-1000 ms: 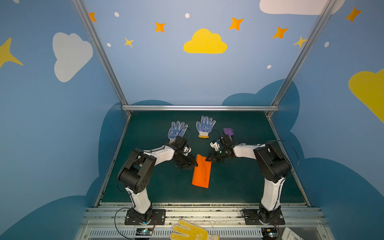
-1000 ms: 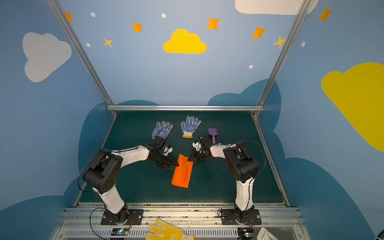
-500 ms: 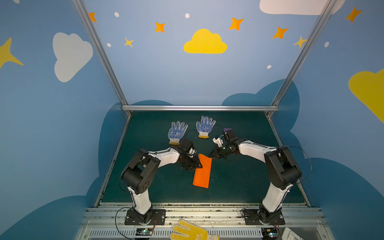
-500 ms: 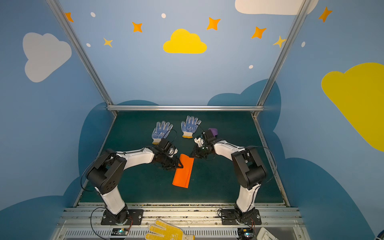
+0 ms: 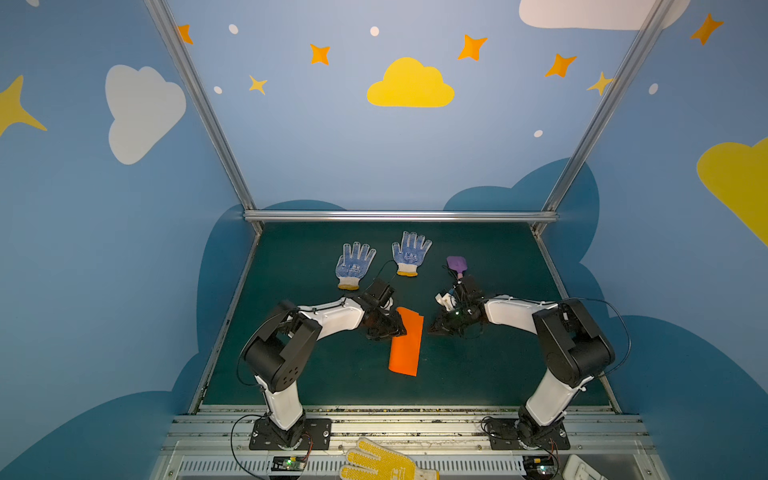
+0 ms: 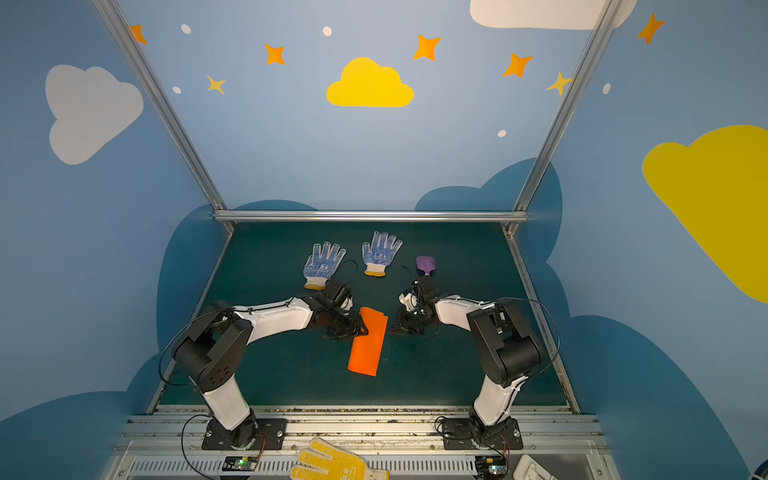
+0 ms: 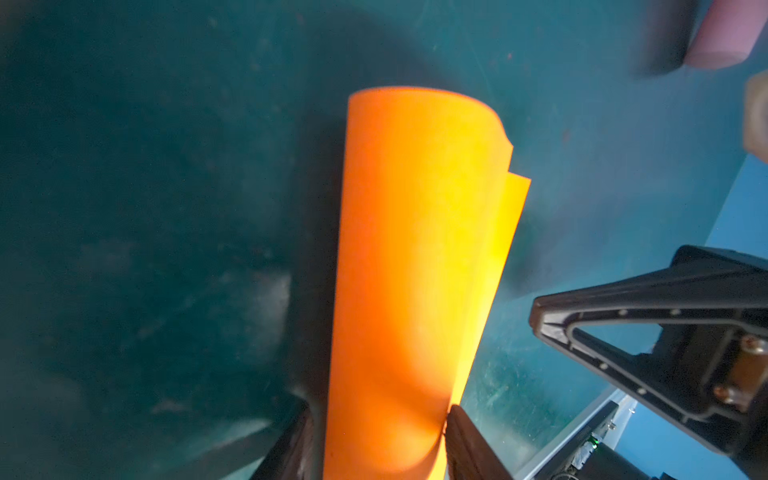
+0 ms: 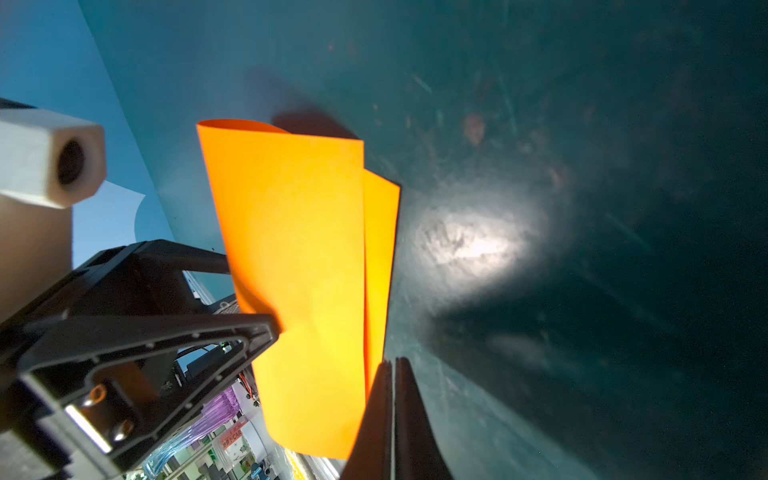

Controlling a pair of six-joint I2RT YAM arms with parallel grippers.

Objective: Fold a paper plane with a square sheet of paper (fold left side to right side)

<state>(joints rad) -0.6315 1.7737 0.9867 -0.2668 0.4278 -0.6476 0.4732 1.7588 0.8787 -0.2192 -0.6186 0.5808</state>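
Where blue walls [image 5: 374, 166] enclose green mat [image 5: 478, 365], paper [image 5: 405, 347] lies.

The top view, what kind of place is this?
Probably a robot lab booth: left arm and right arm bolted beside a green mat, cloud-painted blue walls, aluminium frame.

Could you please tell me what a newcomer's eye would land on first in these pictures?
The bright orange square sheet of paper, folded over into a loose rectangle, lies in the middle of the dark green mat. The left tool clasps the rounded fold at its far end, and the shut right tool sits close by the opposite edge. Behind them lie two blue-dotted gloves.
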